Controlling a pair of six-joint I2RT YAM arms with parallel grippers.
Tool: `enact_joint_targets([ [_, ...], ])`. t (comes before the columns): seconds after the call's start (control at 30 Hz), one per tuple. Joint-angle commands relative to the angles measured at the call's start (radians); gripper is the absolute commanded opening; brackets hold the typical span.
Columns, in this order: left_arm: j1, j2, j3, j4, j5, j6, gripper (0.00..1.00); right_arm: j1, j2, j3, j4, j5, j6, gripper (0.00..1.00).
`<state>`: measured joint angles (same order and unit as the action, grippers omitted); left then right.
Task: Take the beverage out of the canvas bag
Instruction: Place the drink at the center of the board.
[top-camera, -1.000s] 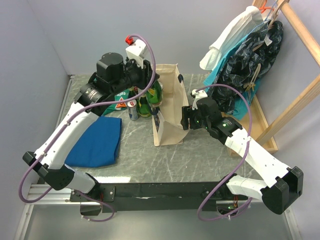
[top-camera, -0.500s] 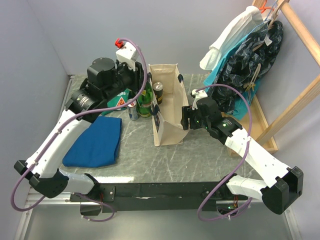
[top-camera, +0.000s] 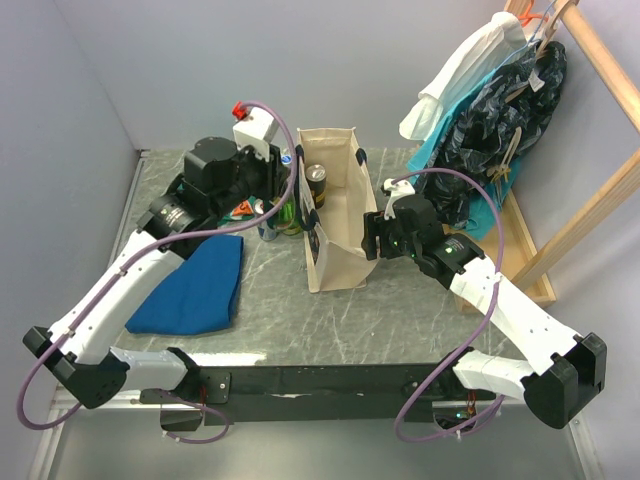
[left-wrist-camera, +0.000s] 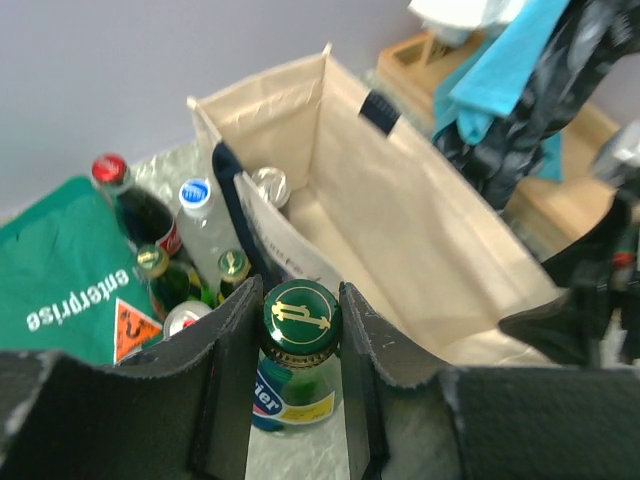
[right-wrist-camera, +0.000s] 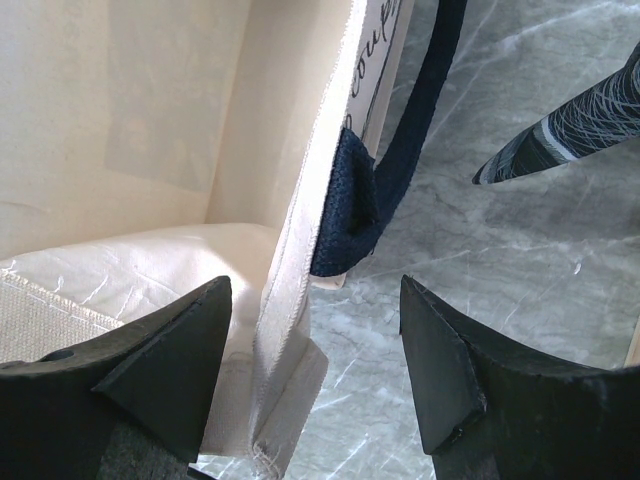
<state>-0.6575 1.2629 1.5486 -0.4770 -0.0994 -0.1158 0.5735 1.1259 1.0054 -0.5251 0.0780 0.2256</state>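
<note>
The cream canvas bag stands open at mid-table, with one can left inside at its far end; the can also shows in the left wrist view. My left gripper is just left of the bag, outside it, shut on the neck of a green glass bottle with a green cap, over the marble top. My right gripper is open and straddles the bag's right wall: one finger inside, one outside, beside the navy handle.
Several bottles and cans stand left of the bag beside a green cloth. A folded blue cloth lies front left. Clothes hang on a wooden rack at the back right.
My left gripper has carried the green bottle from above the bag's left edge leftward and down, to beside the other drinks. The right arm has not moved.
</note>
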Motion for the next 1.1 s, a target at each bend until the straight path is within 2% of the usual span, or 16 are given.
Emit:
enact_joint_targets([
  [0.0, -0.002, -0.08, -0.019, 0.212, -0.055, -0.01, 0.01, 0.008, -0.009, -0.004, 0.007, -0.001, -0.014, 0.74],
  [0.27, -0.004, -0.117, -0.169, 0.305, -0.123, -0.024, 0.01, 0.008, -0.002, 0.001, 0.008, -0.001, -0.017, 0.74],
  [1.07, -0.004, -0.053, -0.389, 0.523, -0.148, -0.07, 0.01, 0.006, -0.002, 0.006, 0.007, 0.014, -0.006, 0.74],
])
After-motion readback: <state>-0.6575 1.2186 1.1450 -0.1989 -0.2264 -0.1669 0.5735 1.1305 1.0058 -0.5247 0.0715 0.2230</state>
